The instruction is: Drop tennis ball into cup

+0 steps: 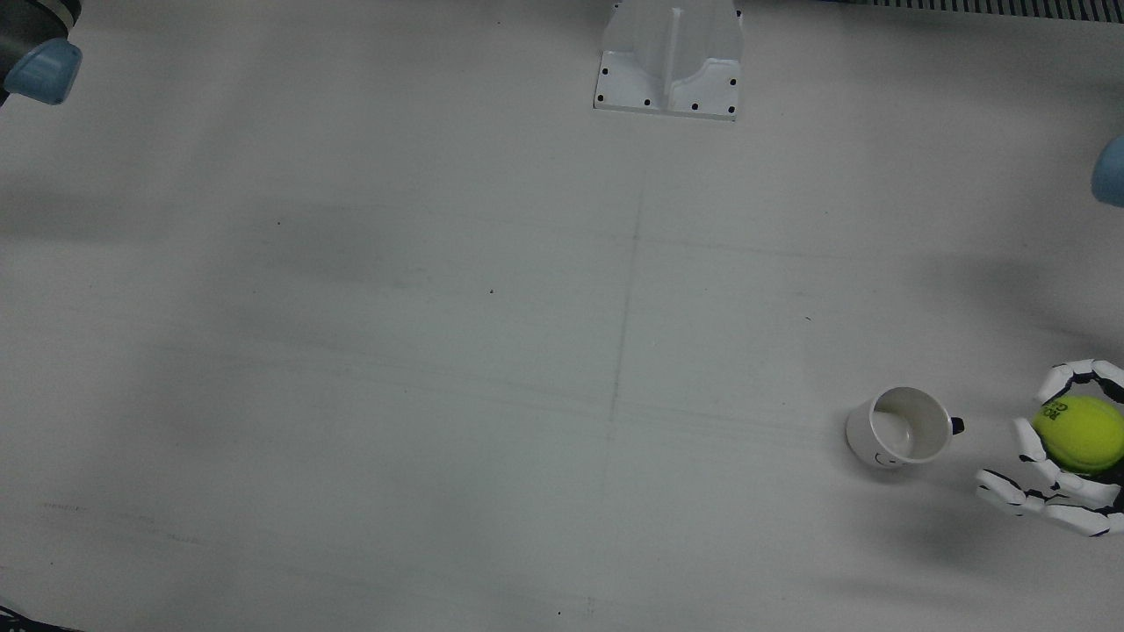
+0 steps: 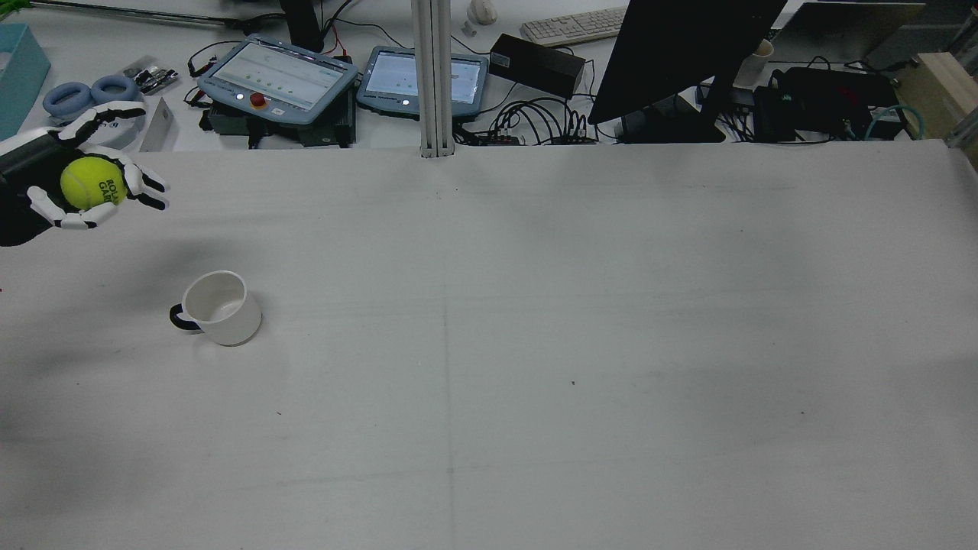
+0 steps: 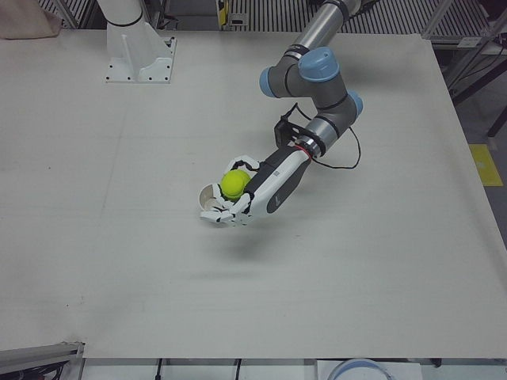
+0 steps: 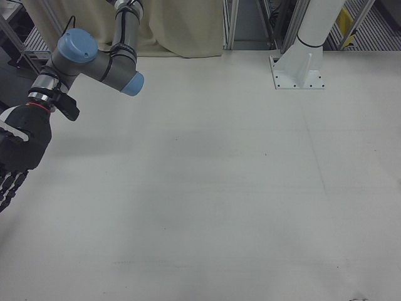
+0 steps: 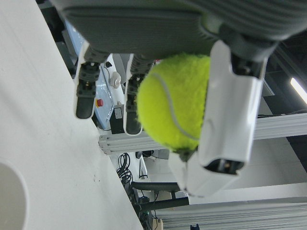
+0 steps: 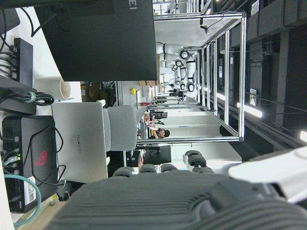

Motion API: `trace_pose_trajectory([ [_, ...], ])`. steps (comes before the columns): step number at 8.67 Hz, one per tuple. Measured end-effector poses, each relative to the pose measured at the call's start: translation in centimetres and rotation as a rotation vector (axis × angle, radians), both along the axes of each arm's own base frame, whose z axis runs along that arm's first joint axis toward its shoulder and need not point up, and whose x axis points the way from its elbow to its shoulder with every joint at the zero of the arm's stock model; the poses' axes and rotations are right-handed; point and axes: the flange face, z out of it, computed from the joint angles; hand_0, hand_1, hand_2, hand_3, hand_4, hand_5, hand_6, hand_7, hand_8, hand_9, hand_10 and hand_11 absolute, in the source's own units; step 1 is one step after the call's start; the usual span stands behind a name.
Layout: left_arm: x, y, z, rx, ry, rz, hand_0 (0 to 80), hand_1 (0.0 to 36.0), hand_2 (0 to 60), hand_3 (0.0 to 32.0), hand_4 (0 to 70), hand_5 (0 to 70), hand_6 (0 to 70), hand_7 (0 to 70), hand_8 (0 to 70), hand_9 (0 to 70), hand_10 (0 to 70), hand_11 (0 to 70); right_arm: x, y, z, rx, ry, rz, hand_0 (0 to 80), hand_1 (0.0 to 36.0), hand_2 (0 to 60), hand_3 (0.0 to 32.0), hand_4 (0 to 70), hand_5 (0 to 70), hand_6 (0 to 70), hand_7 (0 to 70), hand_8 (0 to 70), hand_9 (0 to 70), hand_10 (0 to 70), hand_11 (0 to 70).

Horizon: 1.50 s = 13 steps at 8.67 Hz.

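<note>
Left hand point(image 2: 84, 183): fingers wrapped around yellow-green felt tennis ball point(image 2: 92, 183), raised beside the cup, not over it.
White ceramic cup point(image 2: 221, 307): upright, empty, mouth free for the drop.
Right hand point(image 4: 15, 157): far from cup; its fingers cannot be judged.

Arms: grey tube links point(image 3: 317, 32); light-blue joint caps point(image 3: 316, 61)
Hands: white-and-black segmented fingers point(image 3: 222, 214); dark grey ribbed palm point(image 6: 182, 201)
Wrist: thin black cable point(image 3: 348, 154)

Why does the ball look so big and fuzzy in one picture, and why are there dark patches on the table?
In the left hand view the tennis ball sits right by the camera, so it looms large and soft. In the rear view the dark patch left of the cup is shadow under the left hand.
</note>
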Motion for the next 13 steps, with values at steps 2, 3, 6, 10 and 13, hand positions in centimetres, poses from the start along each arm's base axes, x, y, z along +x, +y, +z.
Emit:
trace_pose_trajectory([
  [2, 2.4, 0.5, 1.3, -0.012, -0.009, 0.018, 80.0, 36.0, 49.8, 22.6, 0.0, 27.4, 66.0, 46.2, 26.5, 20.6, 7.2, 14.8, 0.0, 0.0, 0.0, 0.0, 0.0, 0.001, 0.0, 0.0, 0.0, 0.0, 0.0, 0.0, 0.0, 0.0, 0.0, 0.0, 0.0, 0.0],
  [3, 2.8, 0.5, 1.8, -0.018, -0.01, 0.015, 80.0, 36.0, 47.6, 21.8, 0.0, 25.1, 57.5, 47.8, 25.1, 20.6, 6.8, 14.1, 0.0, 0.0, 0.0, 0.0, 0.0, 0.001, 0.0, 0.0, 0.0, 0.0, 0.0, 0.0, 0.0, 0.0, 0.0, 0.0, 0.0, 0.0],
  [6, 3.4, 0.6, 1.8, -0.011, 0.0, 0.013, 68.8, 36.0, 48.6, 25.4, 0.0, 20.2, 44.4, 22.7, 15.5, 5.7, 5.4, 11.3, 0.0, 0.0, 0.0, 0.0, 0.0, 0.001, 0.0, 0.0, 0.0, 0.0, 0.0, 0.0, 0.0, 0.0, 0.0, 0.0, 0.0, 0.0],
  [10, 8.9, 2.8, 1.5, -0.023, 0.02, 0.064, 64.2, 36.0, 45.2, 25.0, 0.0, 15.2, 20.7, 26.1, 10.0, 5.6, 5.2, 10.9, 0.1, 0.0, 0.0, 0.0, 0.0, 0.001, 0.0, 0.0, 0.0, 0.0, 0.0, 0.0, 0.0, 0.0, 0.0, 0.0, 0.0, 0.0],
  [13, 10.3, 3.5, 1.9, -0.036, 0.019, 0.081, 54.6, 29.3, 39.2, 25.0, 0.0, 13.8, 24.5, 8.6, 7.0, 0.4, 3.5, 7.8, 0.1, 0.0, -0.1, 0.001, 0.0, 0.001, 0.0, 0.0, 0.0, 0.0, 0.0, 0.0, 0.0, 0.0, 0.0, 0.0, 0.0, 0.0],
])
